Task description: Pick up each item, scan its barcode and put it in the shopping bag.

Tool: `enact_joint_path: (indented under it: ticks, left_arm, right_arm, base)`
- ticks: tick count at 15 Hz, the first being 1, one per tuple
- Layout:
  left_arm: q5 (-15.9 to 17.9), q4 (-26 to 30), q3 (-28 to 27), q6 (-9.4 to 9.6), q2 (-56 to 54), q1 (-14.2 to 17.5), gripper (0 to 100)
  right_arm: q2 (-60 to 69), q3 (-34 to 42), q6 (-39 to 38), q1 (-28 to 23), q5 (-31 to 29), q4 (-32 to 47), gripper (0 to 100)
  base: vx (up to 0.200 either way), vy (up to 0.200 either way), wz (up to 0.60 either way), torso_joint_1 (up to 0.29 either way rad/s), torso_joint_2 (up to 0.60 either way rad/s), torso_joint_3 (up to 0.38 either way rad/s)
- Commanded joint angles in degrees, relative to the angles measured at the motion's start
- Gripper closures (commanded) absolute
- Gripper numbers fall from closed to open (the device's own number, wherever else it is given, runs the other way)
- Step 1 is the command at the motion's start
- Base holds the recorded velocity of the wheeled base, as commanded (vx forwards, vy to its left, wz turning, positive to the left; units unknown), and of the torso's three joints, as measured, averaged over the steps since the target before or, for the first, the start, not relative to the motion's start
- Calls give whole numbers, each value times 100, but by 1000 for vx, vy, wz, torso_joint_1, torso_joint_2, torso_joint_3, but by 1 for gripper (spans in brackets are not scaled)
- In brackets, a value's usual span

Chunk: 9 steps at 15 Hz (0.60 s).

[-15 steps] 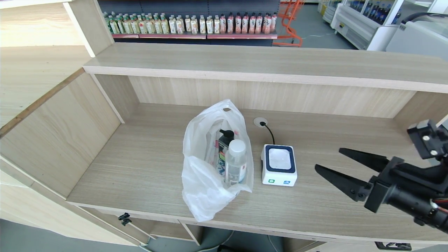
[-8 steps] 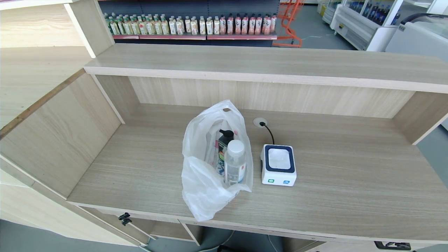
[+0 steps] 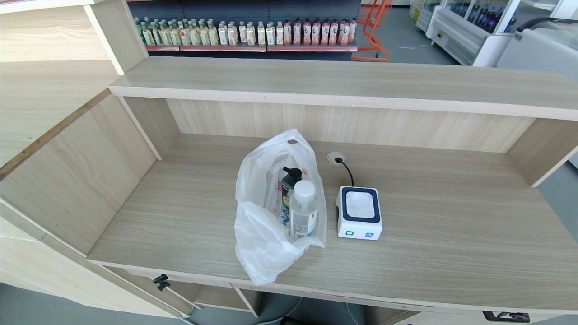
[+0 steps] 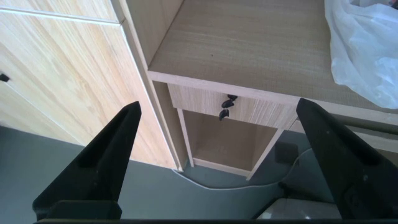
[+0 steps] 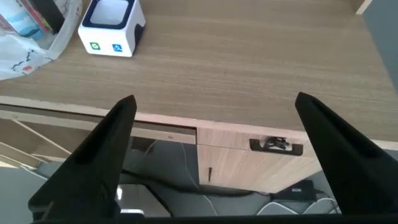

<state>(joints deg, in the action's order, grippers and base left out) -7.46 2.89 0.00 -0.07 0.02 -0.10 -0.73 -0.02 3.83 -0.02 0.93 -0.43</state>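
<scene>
Left hand (image 4: 219,106): fingers spread wide, empty, low off the left front corner of the desk (image 3: 451,234). Shopping bag (image 3: 262,239) stands mid-desk, mouth open. Inside it: clear white-capped bottle (image 3: 303,210) upright, dark pump bottle (image 3: 289,180) just behind. Scanner (image 3: 359,212) just beside the bag on its right, window up, cable (image 3: 347,170) going to a desk grommet. Right hand (image 5: 216,98): wide open, empty, off the desk's front edge.

This is a shop, at its checkout: a long shelf (image 3: 226,46) of bottled drinks (image 3: 271,32) and glass-topped chiller cabinets (image 3: 465,27) stand behind, while the wooden worktop (image 3: 451,234) carries a barcode scanner (image 3: 359,212) and a white shopping bag (image 3: 262,239) holding bottles (image 3: 303,207).
</scene>
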Motion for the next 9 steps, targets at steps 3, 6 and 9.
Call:
enact_joint_path:
  ticks: [3,6,9]
  left_arm:
    - [-1,1,0,-1,-2,1,0]
    - [-1,1,0,-1,-2,1,0]
    - [-1,1,0,-1,-2,10,0]
  right_arm:
    - [73,2,-172,-15,-5,8,100]
    - [73,2,-242,-15,-14,8,100]
    - [73,2,-242,-15,-14,8,100]
  base:
    - [0,0,0,0,0,0]
    - [0,0,0,0,0,0]
    - [0,0,0,0,0,0]
